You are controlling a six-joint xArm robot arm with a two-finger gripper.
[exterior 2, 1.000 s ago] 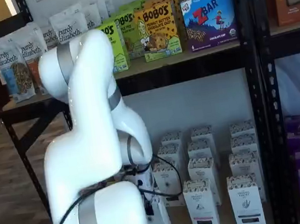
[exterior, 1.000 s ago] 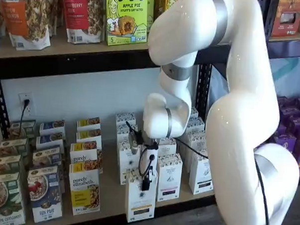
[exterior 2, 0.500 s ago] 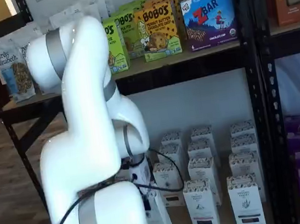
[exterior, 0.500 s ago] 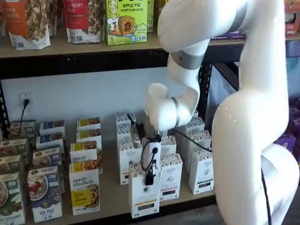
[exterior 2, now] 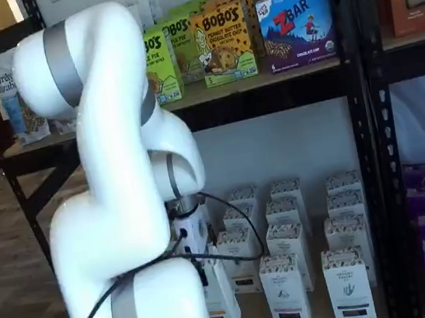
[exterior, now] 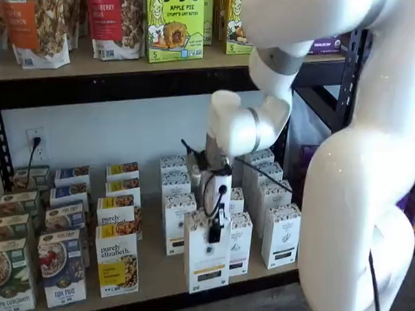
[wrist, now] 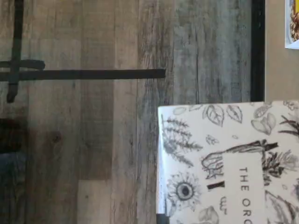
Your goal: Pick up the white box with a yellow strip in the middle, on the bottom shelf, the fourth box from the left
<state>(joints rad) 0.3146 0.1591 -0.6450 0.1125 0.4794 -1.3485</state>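
Wrist view, white box (wrist: 229, 163) top only, shelf view, gripper (exterior: 216, 231) clamped on it

The white box (exterior: 206, 255) with its yellow strip hangs upright in the gripper (exterior: 216, 228), whose black fingers are closed on its top edge, a cable looping beside them. The box is at the near edge of the bottom shelf (exterior: 154, 274), its base appearing just clear of the board. To its right, just beside it, stands a same-shaped white carton with a pink strip (exterior: 239, 243), and further right another white carton (exterior: 281, 234). To the left stand the purely elizabeth boxes (exterior: 117, 262). The white arm (exterior: 357, 203) fills the right side
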